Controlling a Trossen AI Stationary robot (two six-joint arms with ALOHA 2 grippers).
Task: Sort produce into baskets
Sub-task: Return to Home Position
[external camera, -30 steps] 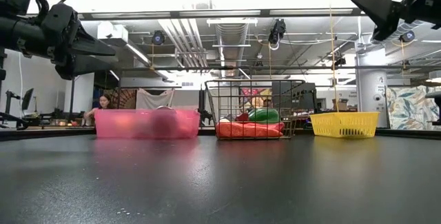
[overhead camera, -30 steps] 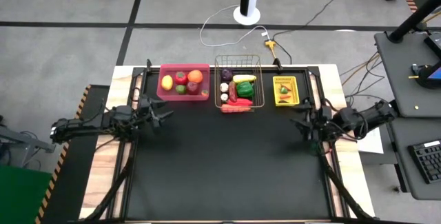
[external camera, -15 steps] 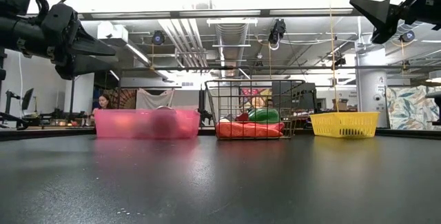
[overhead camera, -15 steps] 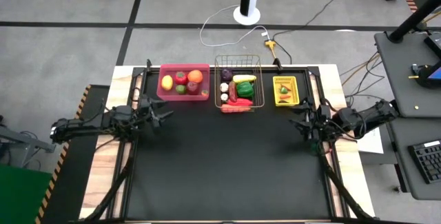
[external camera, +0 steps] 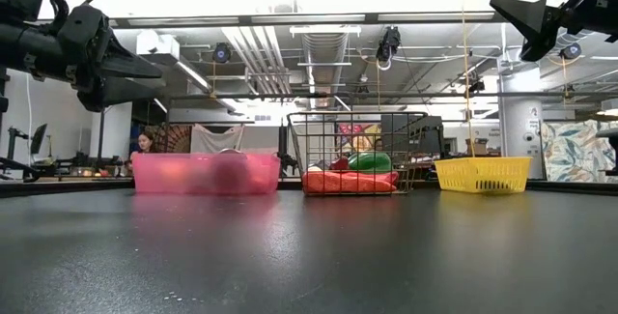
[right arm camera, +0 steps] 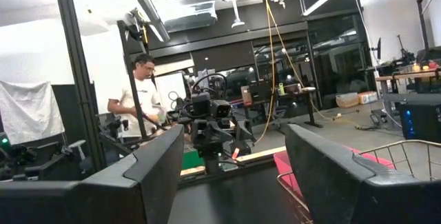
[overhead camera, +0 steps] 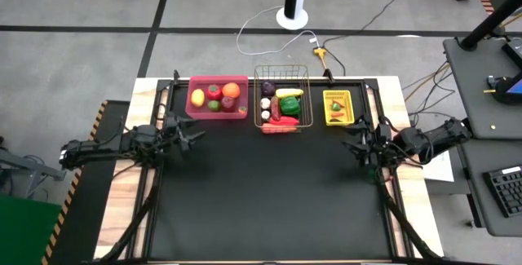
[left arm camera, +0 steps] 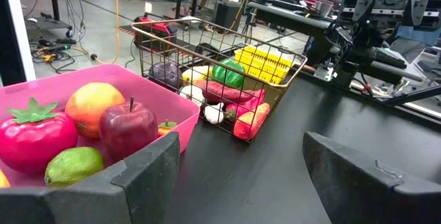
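**State of the work area**

- Table (overhead camera: 269, 200): black top. All three containers stand in a row along the 12 o'clock edge, apart from each other.
- Pink bin (overhead camera: 218, 117), at 11 o'clock: translucent plastic. It holds a yellow lemon (overhead camera: 197, 96), an orange (left arm camera: 93, 105), a dark red apple (left arm camera: 127, 126) with a stalk, a green lime (left arm camera: 74, 166) and a bright red fruit (left arm camera: 34, 140) with a green leafy cap.
- Wire basket (left arm camera: 274, 92), at 12 o'clock: gold-coloured mesh. It holds a purple onion (left arm camera: 167, 74), a glossy green pepper (left arm camera: 227, 72), white garlic (left arm camera: 195, 94), a red chilli (left arm camera: 224, 92) and a carrot (left arm camera: 251, 118) against the front wall.
- Yellow bin (overhead camera: 337, 92), at 1 o'clock: narrow. The contents are too small to identify.
- Left gripper (overhead camera: 200, 137): above the table near 10 o'clock, jaws wide apart, holding nothing.
- Right gripper (overhead camera: 347, 144): above the table near 2 o'clock, jaws wide apart, holding nothing.
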